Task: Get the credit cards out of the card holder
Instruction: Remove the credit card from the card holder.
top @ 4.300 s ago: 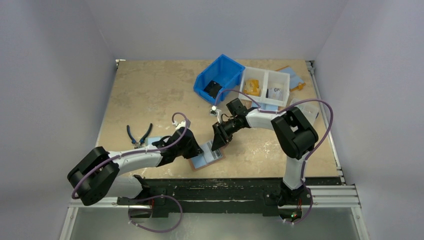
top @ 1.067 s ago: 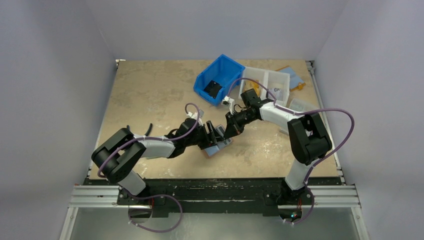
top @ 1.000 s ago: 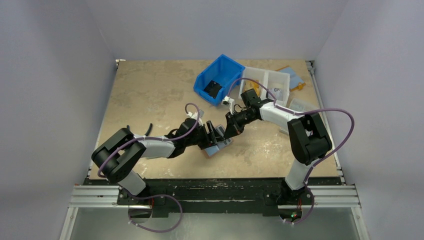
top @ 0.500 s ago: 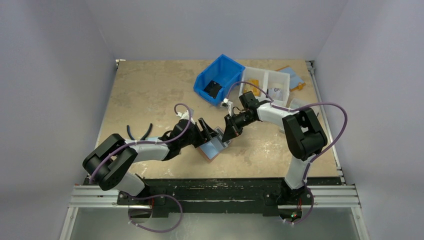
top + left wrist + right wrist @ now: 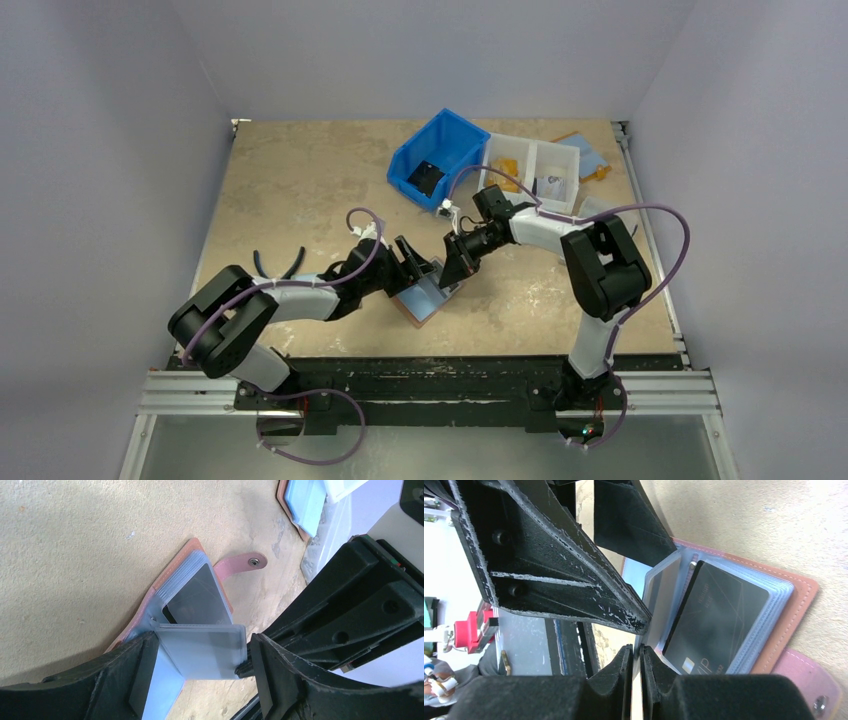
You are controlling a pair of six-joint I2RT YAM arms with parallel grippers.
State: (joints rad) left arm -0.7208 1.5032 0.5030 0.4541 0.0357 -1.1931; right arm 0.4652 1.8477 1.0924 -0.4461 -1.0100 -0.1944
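The salmon-brown card holder [image 5: 428, 302] lies open on the table, its snap tab [image 5: 252, 560] flat beside it. A dark credit card [image 5: 719, 620] sits in its clear sleeves and shows as a grey panel [image 5: 197, 592] in the left wrist view. One sleeve leaf [image 5: 200, 650] stands lifted off the stack. My right gripper [image 5: 636, 650] pinches that leaf's edge, its jaws almost touching. My left gripper [image 5: 202, 640] is open and straddles the same leaf, one finger [image 5: 142, 675] at the holder's spine and the other finger [image 5: 267, 680] just past the leaf's free edge.
A blue bin [image 5: 438, 155] and a white divided tray [image 5: 530, 170] stand at the back right, with a flat blue-lined folder [image 5: 585, 150] beyond. Pliers [image 5: 278, 268] lie behind the left arm. The two grippers crowd each other over the holder.
The left gripper has drawn back to the left and spread a little wider. The holder now lies more open, showing more blue lining. The right gripper has shifted slightly left with the leaf.
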